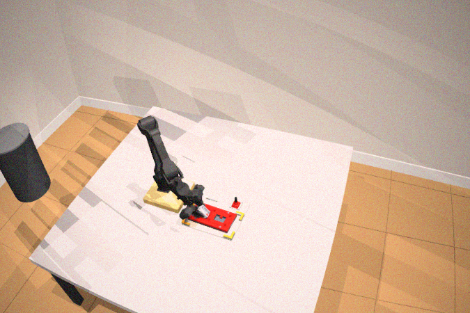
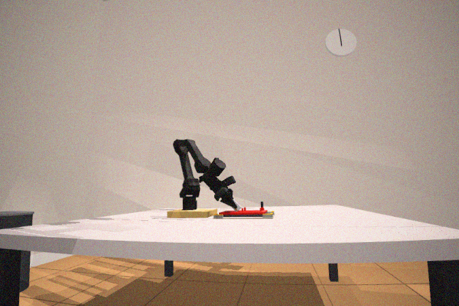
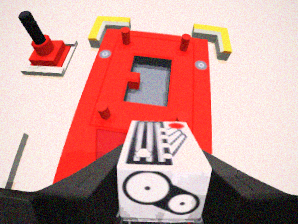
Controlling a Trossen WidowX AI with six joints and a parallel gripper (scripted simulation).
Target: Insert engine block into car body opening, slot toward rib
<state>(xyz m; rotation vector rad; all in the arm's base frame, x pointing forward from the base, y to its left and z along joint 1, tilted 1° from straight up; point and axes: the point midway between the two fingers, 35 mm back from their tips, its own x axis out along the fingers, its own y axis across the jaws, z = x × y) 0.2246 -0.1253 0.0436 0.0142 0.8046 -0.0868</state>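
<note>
The white engine block (image 1: 204, 211) (image 2: 238, 207) (image 3: 162, 175) has grooves and a red dot on one face and drawn pulleys on another. My gripper (image 1: 200, 213) (image 2: 236, 207) (image 3: 158, 152) is shut on it, one finger on each side, and leans forward at a slant. The block is at or just above the red car body (image 1: 228, 223) (image 2: 251, 212) (image 3: 82, 142), on the arm's side of the opening (image 1: 220, 220) (image 3: 154, 85). The opening shows grey inside, and its red rib (image 3: 133, 80) sticks in from the left in the wrist view. The block's underside is hidden.
Small red posts (image 3: 125, 36) (image 3: 185, 43) stand on the car body. Yellow corner brackets (image 1: 229, 235) (image 3: 215, 40) sit at its far corners. A red piece with a black stick (image 1: 235, 203) (image 2: 262, 205) (image 3: 47, 52) stands beside it. The yellow base block (image 1: 161, 203) (image 2: 192, 213) is under the arm.
</note>
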